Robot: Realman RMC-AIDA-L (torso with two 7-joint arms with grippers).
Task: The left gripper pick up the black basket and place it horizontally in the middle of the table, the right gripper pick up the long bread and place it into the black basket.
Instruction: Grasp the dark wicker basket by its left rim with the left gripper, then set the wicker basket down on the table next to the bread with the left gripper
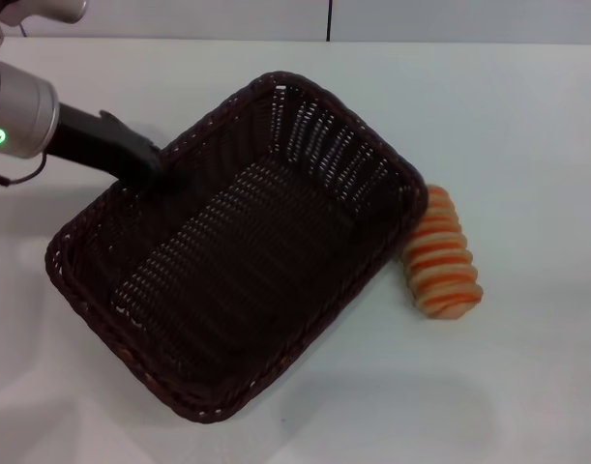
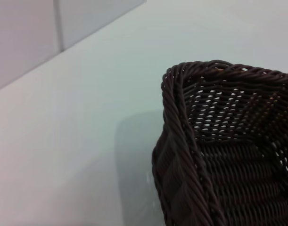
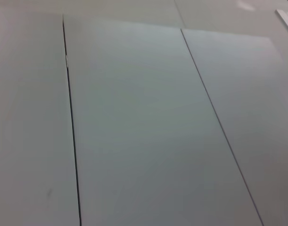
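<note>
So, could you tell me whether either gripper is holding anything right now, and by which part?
The left gripper is at the black basket, on its far-left rim, apparently gripping it there. The right gripper is out of view, and the long bread lies free.

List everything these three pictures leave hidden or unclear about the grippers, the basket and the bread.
- Left gripper, head view: its fingertips merge with the black basket rim, so the grip state is unreadable; the left wrist view shows only basket rim and table.
- Right gripper: in no view; the right wrist view shows only pale flat panels.
- Long bread, head view: whether it touches the basket wall cannot be told.
- Basket: whether lifted or resting is unclear.
</note>
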